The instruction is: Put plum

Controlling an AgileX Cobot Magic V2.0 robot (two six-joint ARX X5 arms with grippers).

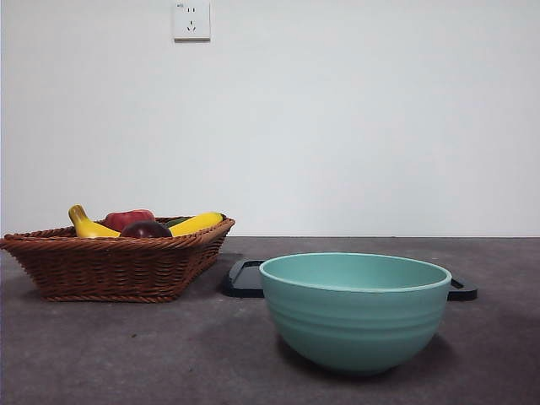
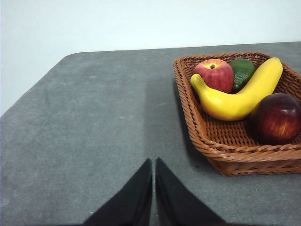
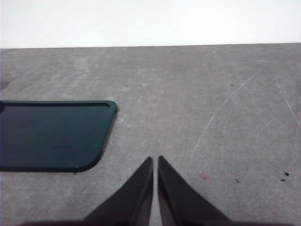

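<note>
While both sets of jaws sit closed and empty, I'd open the left gripper (image 2: 154, 162) wide and drop squarely over the plum (image 2: 276, 117) at the basket's (image 2: 197, 127) near corner, beside the banana (image 2: 240, 94).

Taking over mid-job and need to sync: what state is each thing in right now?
Plum: in basket, untouched.
Basket: upright, holding fruit.
Bowl: upright, no fruit showing.
Tray: flat on table, bare where seen.
Left gripper: shut, holding nothing.
Right gripper: shut, holding nothing.
</note>
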